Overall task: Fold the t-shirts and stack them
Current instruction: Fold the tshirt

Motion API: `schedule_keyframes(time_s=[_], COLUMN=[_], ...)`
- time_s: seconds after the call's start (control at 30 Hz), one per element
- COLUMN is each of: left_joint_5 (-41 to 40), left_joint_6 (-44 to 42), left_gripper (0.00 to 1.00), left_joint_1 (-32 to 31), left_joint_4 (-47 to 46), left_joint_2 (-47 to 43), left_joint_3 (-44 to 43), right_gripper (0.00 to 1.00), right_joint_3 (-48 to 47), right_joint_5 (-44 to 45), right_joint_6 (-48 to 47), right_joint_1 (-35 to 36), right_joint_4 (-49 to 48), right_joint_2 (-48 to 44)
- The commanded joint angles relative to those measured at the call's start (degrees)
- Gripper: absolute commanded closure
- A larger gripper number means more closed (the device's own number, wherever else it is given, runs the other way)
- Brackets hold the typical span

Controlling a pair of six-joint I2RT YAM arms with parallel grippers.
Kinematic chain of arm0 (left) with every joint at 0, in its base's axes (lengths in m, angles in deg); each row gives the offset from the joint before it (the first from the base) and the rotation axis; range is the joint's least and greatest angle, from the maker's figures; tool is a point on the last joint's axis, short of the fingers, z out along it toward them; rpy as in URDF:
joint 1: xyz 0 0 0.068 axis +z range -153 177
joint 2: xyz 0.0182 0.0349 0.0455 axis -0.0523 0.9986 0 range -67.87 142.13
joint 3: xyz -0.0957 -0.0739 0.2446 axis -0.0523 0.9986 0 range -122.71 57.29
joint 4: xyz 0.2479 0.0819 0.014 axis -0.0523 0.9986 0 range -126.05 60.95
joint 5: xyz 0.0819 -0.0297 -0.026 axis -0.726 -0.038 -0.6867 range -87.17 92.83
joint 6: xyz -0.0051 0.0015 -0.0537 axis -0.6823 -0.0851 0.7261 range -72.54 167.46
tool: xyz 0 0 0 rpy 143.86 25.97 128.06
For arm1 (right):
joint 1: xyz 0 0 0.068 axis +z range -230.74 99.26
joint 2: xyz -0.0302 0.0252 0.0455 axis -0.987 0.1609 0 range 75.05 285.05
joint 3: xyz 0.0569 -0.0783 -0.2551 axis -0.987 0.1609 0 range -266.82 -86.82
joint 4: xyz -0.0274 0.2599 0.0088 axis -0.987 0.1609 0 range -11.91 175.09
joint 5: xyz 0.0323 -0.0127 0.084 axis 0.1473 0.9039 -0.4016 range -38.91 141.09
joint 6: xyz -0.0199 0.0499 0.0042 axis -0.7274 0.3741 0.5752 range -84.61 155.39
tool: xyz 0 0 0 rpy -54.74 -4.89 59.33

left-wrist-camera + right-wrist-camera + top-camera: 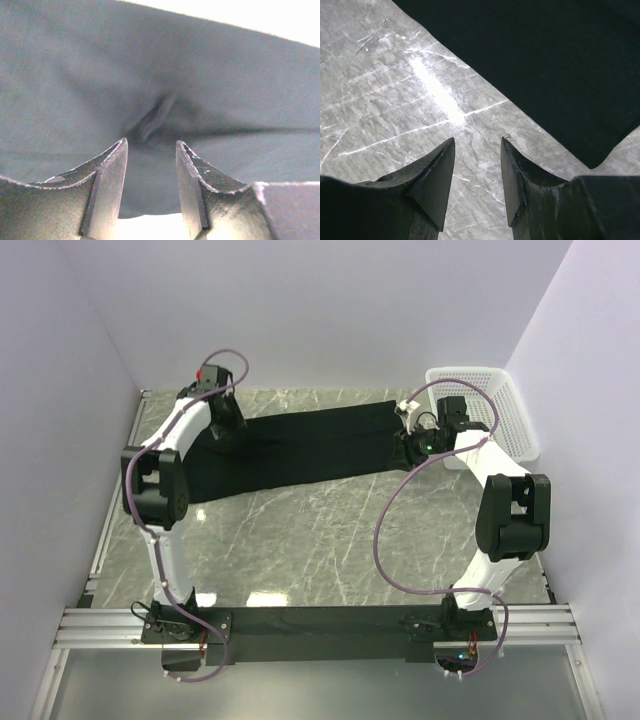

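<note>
1. The near half of the marble table (320,550) is bare stone, so a gripper can sweep across it freely.
2. A black t-shirt (300,445) lies stretched across the far half and covers that strip.
3. A white basket (512,415) fills the far right corner, just beside the right gripper (412,445).
4. Pale walls (330,310) close off the left, far and right sides.

Seemingly one t-shirt (310,450), one basket (512,410)
</note>
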Motion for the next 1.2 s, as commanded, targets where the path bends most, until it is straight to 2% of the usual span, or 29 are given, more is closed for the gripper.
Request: schedule_keyframes(time_s=[0.0, 0.1, 0.2, 0.33, 0.7, 0.8, 1.0, 1.1, 1.13, 1.17], left_joint_5=[2.2, 1.0, -1.0, -2.6, -4.6, -4.5, -4.1, -3.7, -3.7, -3.9], left_joint_6=[4.1, 7.1, 9.0, 11.4, 12.8, 13.1, 12.3, 11.9, 11.8, 11.6], left_gripper=[0.51, 0.52, 0.54, 0.55, 0.54, 0.64, 0.72, 0.89, 0.99, 0.99], left_joint_1=[0.1, -0.1, -0.1, -0.2, -0.2, -0.2, -0.2, -0.2, -0.2, -0.2], left_joint_4=[0.5, 4.1, 6.1, 8.8, 8.7, 7.6, 7.9, 7.2, 6.3, 5.8], left_joint_2=[5.9, 11.0, 14.0, 17.0, 20.1, 20.0, 21.8, 21.4, 20.8, 20.2], left_joint_3=[-11.6, -17.4, -19.2, -20.9, -22.4, -22.2, -24.4, -23.9, -23.5, -22.9], right_gripper=[0.52, 0.52, 0.52, 0.52, 0.52, 0.52, 0.52, 0.52, 0.52, 0.52], right_joint_3=[-2.1, -1.6, -0.8, -0.6, -1.3, -0.7, -0.8, -1.3, -1.4, -1.5], right_joint_5=[-1.4, -1.3, -1.2, -1.3, -1.5, -1.5, -1.6, -1.4, -1.4, -1.4], right_joint_6=[0.1, 0.3, 0.4, 0.5, 0.4, 0.5, 0.2, 0.1, 0.1, 0.1], right_joint_1=[-0.4, -0.4, -0.4, -0.3, -0.3, -0.3, -0.4, -0.4, -0.4, -0.3], right_joint_4=[-0.3, -0.5, -1.1, -1.3, -0.9, -1.1, -1.0, -0.7, -0.6, -0.6], right_joint_2=[-0.2, -0.6, -1.0, -0.7, 0.2, 0.0, 0.3, 0.4, 0.4, 0.5])
